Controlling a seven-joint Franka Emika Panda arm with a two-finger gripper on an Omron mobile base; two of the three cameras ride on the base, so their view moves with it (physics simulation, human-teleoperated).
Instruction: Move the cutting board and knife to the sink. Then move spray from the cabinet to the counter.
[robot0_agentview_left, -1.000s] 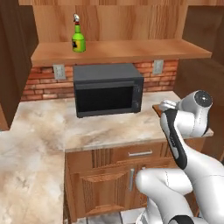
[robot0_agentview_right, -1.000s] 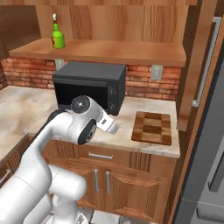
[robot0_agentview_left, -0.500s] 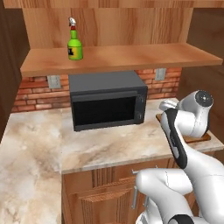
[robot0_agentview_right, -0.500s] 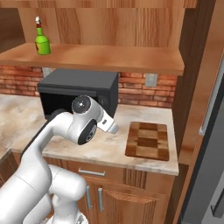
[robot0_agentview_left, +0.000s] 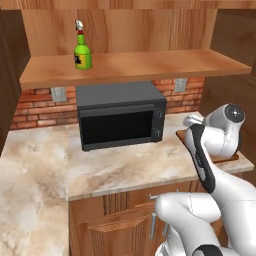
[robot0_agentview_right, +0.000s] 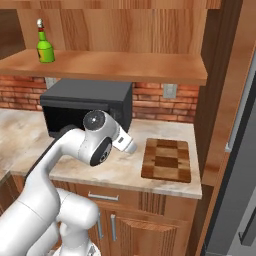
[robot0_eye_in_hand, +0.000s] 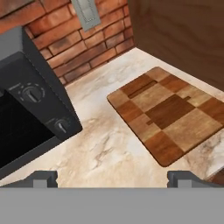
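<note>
Claw (robot0_eye_in_hand: 112, 177) wide apart, empty, above counter (robot0_eye_in_hand: 105, 148); spray (robot0_agentview_left: 82, 51) upright on cabinet (robot0_agentview_left: 135, 67) shelf, knife perhaps hidden.

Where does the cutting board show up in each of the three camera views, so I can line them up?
Left base view: cutting board at the right, mostly hidden behind the arm, with an edge peeking out.
Right base view: cutting board right of centre on the counter, in full view.
Hand view: cutting board in the right half, flat on the counter.
Shared landmark: the black microwave, beside the board.
</note>
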